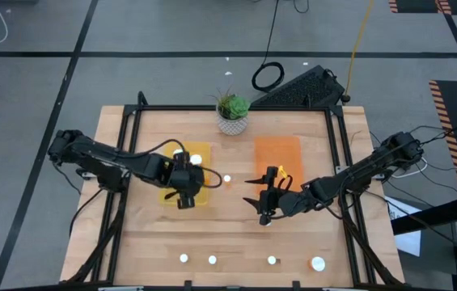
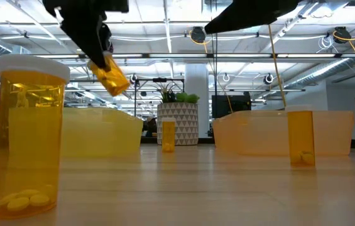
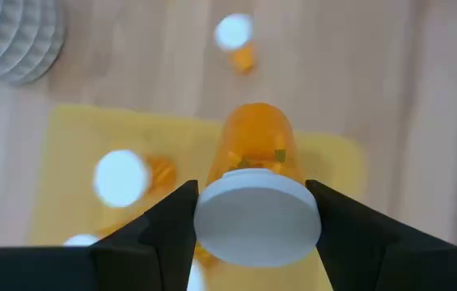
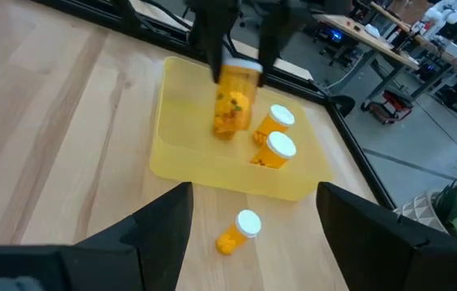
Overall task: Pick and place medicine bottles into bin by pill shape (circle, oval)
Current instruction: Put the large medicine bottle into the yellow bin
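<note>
Left gripper [image 3: 256,222] jaws clamp your capped bottle [image 3: 254,174] above the yellow bin [image 4: 181,129], poised for release; right gripper [image 1: 265,208] jaws stand apart, waiting nearby.

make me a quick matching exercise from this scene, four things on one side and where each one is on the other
Things:
1. held bottle
2. plant
3. right gripper
4. upright bottle

Places:
A. far edge of the table
B. standing on the wood beside the yellow bin
C. in the left gripper, above the yellow bin
D. open, beside the orange bin

Pairs: 1-C, 2-A, 3-D, 4-B
</note>
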`<state>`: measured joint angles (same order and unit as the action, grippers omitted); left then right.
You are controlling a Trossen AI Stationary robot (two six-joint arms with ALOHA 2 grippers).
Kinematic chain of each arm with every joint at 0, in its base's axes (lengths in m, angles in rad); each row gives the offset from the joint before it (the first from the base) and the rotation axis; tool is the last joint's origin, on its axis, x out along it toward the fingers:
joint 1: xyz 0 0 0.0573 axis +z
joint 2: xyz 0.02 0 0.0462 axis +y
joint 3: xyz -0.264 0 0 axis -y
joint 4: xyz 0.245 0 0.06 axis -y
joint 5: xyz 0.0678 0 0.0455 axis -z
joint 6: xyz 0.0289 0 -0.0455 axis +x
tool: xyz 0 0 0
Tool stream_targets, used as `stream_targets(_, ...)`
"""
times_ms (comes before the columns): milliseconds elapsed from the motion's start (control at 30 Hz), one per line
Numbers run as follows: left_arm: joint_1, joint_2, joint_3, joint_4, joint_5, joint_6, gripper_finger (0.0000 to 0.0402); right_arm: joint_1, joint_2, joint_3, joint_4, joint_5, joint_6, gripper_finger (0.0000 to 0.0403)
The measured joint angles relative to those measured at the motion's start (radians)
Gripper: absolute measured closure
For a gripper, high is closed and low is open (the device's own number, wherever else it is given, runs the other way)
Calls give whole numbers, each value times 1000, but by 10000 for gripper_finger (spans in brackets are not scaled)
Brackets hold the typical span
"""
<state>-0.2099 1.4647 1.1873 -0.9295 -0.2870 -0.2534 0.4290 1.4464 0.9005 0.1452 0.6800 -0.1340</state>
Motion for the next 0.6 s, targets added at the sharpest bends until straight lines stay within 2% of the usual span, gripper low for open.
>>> stream_targets(267, 114, 28, 0, -8, 73, 62, 184, 0, 0, 0, 0, 0, -9, 144)
stream_targets(600, 119, 126, -34, -36, 96, 51, 191, 1, 0, 0, 0, -1, -9, 144)
